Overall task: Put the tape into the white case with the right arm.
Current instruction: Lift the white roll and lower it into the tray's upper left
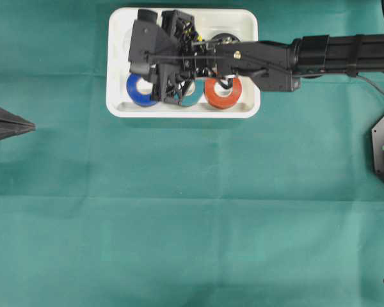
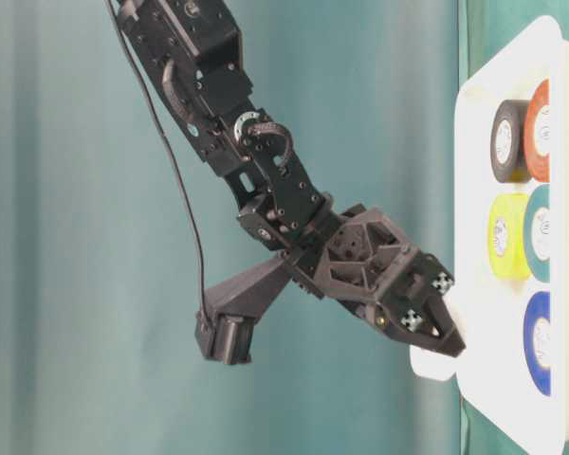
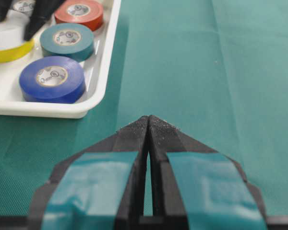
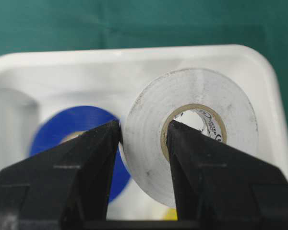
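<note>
The white tape (image 4: 149,143) lies roughly flat in my right gripper (image 4: 144,132), which is shut on it with one finger outside the roll and one through its core. The roll hangs just over the white case (image 4: 86,55), seen side-on as the white tape (image 2: 431,363) beside the case (image 2: 484,95). The right arm (image 1: 333,54) reaches in from the right over the case (image 1: 115,64). Far from the case at the left edge, my left gripper (image 3: 149,120) is shut on nothing.
Inside the case lie a blue roll (image 1: 137,89), a teal roll (image 1: 192,96), a red roll (image 1: 223,93), a black roll (image 1: 227,39) and a yellow roll (image 2: 507,237). Green cloth (image 1: 192,224) covers the table.
</note>
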Action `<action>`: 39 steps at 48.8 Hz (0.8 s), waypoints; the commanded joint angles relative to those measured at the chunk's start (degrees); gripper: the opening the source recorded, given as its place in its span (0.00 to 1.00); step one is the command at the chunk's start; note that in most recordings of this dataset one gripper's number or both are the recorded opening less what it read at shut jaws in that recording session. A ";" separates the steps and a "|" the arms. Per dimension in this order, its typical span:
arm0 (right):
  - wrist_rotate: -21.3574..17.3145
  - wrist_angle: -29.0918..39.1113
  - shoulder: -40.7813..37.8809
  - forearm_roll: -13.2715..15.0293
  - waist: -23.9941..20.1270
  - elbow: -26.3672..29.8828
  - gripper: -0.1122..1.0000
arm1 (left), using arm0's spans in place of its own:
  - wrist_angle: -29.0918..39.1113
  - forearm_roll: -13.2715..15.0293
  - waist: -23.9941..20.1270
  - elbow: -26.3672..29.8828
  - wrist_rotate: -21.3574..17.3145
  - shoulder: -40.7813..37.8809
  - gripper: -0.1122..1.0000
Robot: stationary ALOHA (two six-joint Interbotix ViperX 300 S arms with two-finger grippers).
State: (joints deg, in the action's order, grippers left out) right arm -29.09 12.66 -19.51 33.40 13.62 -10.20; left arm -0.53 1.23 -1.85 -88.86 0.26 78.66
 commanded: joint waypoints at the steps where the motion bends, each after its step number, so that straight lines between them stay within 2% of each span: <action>1: 0.09 -0.70 2.29 0.09 -0.09 0.70 0.12 | -0.44 0.09 -0.09 0.70 0.00 -0.44 0.10; 39: -0.62 -1.23 1.58 0.09 0.26 0.62 0.12 | -0.44 0.09 -0.09 0.70 0.00 -0.44 0.10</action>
State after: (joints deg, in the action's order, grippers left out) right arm -29.53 11.69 -19.51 33.40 13.97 -10.20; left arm -0.53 1.32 -1.85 -88.77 0.26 78.66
